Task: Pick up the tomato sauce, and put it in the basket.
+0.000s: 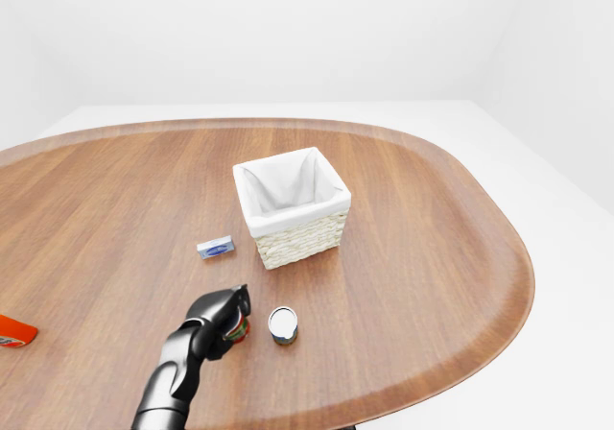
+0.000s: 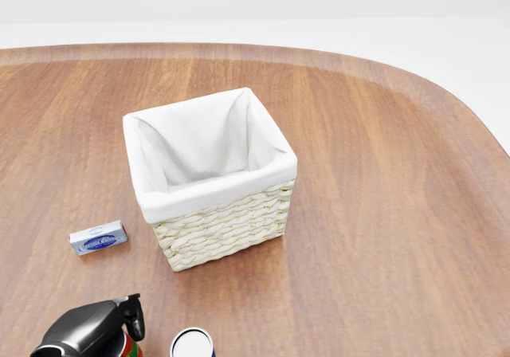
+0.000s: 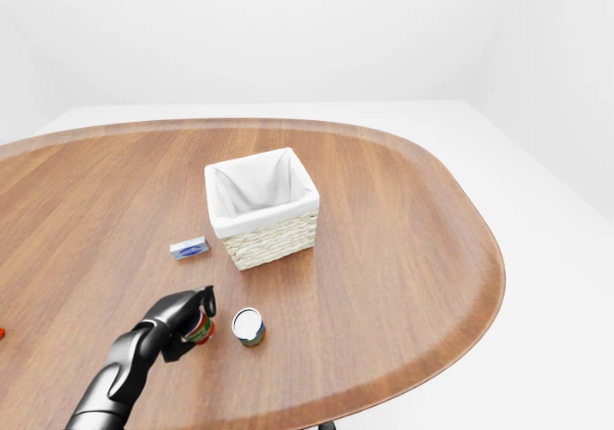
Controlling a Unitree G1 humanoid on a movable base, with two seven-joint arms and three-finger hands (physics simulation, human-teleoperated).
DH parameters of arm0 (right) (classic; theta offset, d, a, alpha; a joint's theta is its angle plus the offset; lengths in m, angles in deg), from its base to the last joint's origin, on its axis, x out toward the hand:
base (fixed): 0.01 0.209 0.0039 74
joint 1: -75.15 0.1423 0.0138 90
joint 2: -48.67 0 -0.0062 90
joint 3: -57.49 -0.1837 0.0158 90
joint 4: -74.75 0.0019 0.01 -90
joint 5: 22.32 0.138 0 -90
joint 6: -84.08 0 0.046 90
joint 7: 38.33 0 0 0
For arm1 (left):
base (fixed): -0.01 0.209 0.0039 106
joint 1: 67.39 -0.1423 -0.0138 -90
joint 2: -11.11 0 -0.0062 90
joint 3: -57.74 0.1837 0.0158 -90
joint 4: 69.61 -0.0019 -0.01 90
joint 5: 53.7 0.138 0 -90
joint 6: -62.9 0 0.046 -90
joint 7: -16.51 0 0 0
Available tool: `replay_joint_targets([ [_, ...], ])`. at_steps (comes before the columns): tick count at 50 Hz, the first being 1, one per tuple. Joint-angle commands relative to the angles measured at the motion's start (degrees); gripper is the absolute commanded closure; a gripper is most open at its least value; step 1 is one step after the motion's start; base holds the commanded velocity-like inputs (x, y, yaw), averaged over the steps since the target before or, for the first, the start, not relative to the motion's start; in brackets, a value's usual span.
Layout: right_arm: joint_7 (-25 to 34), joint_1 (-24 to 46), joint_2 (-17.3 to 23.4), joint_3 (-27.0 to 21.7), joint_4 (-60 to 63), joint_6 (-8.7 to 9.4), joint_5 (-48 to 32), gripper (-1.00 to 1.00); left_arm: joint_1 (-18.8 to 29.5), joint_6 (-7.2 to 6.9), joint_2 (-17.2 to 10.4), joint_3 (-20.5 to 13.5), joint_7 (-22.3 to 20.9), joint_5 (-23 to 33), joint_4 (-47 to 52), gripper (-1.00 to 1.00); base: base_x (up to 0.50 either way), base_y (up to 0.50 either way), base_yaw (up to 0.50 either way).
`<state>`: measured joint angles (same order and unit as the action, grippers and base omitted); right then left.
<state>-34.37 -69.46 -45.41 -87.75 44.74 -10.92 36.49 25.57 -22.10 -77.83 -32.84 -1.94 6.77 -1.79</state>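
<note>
The tomato sauce (image 1: 237,331) is a small can with a red and green label, standing on the wooden table low and left of centre in the left-eye view. My left hand (image 1: 233,313) comes in from the bottom left and sits over the can, its dark fingers wrapped round the top, so most of the can is hidden. The basket (image 1: 299,238), woven with a white cloth liner, stands above and to the right of the hand, and nothing shows inside it. My right hand just shows its dark tip at the bottom edge, right of centre, in both eye views.
A second can with a white lid (image 1: 283,324) stands just right of the tomato sauce. A small blue and white box (image 1: 215,248) lies left of the basket. A red-orange object (image 1: 14,331) lies at the left edge. The table's rounded edge (image 1: 518,257) curves down the right.
</note>
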Motion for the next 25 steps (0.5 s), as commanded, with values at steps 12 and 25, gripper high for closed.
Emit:
replay_joint_targets([
  [12,0.2,-0.9,-0.4,0.7,0.0,0.00,-0.3,-1.00,-4.1,0.00,1.8,-8.1,-9.8,-6.6,21.4,1.00,0.00,0.00,0.00],
  [25,-0.3,-0.8,0.1,0.9,0.0,0.00,-0.6,-1.00,3.7,0.00,1.4,-10.5,-1.6,-11.6,27.4,1.00,0.00,0.00,0.00],
])
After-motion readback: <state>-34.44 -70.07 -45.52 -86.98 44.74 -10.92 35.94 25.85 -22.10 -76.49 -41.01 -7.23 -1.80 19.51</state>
